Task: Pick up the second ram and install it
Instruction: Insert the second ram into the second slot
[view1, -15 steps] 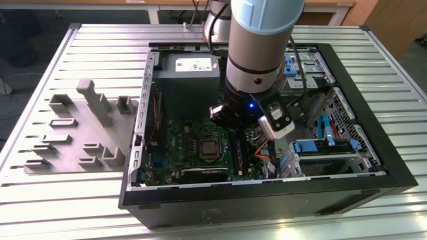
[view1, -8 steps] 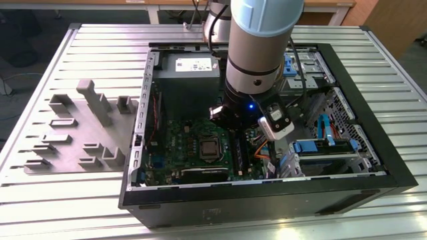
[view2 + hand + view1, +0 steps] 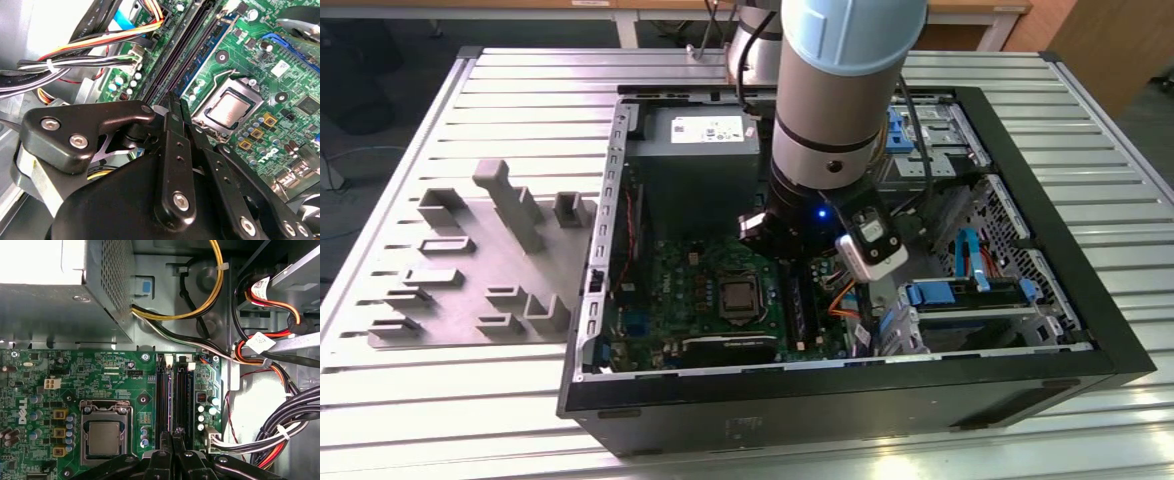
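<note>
We find the gripper (image 3: 175, 434) low inside the case (image 3: 854, 400), jaws clenched above the slots (image 3: 165, 395). The ram may sit edge-on between them, but we cannot confirm it. Seating wants square alignment and even pressure. Cables (image 3: 300, 405) crowd close. The case rests on a slatted table (image 3: 520, 400).

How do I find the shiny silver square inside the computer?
Look inside the open black computer case, at the green board on its floor. The silver square sits in a metal frame beside the long black slots. It alone is flat, bare and shiny.
</note>
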Controlling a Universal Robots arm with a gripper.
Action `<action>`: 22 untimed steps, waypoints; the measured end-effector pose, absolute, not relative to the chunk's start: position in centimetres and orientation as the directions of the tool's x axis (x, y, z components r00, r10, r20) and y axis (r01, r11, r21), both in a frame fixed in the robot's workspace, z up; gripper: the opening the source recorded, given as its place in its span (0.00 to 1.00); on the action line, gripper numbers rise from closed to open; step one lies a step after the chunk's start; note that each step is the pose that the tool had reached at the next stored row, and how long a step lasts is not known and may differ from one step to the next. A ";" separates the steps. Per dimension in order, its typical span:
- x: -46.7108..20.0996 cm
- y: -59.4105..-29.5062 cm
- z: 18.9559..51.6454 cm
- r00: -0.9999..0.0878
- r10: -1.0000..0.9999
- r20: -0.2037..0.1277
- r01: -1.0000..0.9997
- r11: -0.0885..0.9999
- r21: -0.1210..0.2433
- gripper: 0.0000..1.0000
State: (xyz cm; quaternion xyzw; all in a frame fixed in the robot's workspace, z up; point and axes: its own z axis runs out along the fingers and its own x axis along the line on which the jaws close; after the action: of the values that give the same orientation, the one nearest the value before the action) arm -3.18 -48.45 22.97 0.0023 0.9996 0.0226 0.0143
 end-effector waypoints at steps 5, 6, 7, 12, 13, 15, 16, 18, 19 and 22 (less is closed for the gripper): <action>-3.2 -48.5 22.9 -1.000 0.005 -0.028 0.004 0.999 0.045 0.13; -3.2 -48.5 22.9 -1.000 0.005 -0.028 0.004 0.999 0.045 0.13; -3.2 -48.5 22.9 -1.000 0.005 -0.028 0.004 0.999 0.045 0.13; -3.3 -48.4 22.8 -1.000 0.005 -0.028 0.004 0.999 0.045 0.13; -3.3 -48.4 22.8 -1.000 0.005 -0.028 0.004 0.999 0.045 0.13; -3.3 -48.4 22.7 -1.000 0.005 -0.028 0.004 0.999 0.046 0.13; -3.3 -48.4 22.7 -1.000 0.005 -0.028 0.004 0.999 0.046 0.13; -3.3 -48.4 22.7 -1.000 0.005 -0.028 0.004 0.999 0.046 0.13; -3.3 -48.4 22.7 -1.000 0.005 -0.028 0.004 0.999 0.045 0.13; -3.3 -48.4 22.7 -1.000 0.005 -0.028 0.004 0.999 0.045 0.13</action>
State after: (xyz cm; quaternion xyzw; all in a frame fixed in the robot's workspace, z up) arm -3.28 -48.40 22.70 0.0024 0.9996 0.0227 0.0143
